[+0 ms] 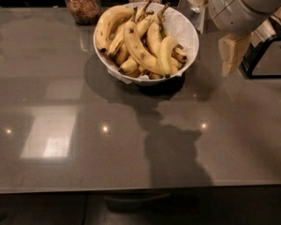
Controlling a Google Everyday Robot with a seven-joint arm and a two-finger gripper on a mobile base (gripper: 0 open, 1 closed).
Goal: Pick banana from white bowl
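We found the white bowl [185, 24] standing toward the far side of a grey glossy table [75, 144], right of centre, heaped with bananas. Two glass jars [83, 3] stood just behind it along the far edge, and a black-framed object [267, 55] sat near the right edge. The near half of the table was bare surface to its front edge, giving open room in front of the bowl and to its left. The gripper [232, 55] hung above the table to the right of the bowl, apart from the rim and between the bowl and the black-framed object; it was spread open. The banana [164, 54] lay on top of the pile at the bowl's near right side, against longer bananas on its left. Its long axis ran roughly from the near rim toward the bowl's centre, its bend bowed to the left, and a dark tip pointed at the near rim.
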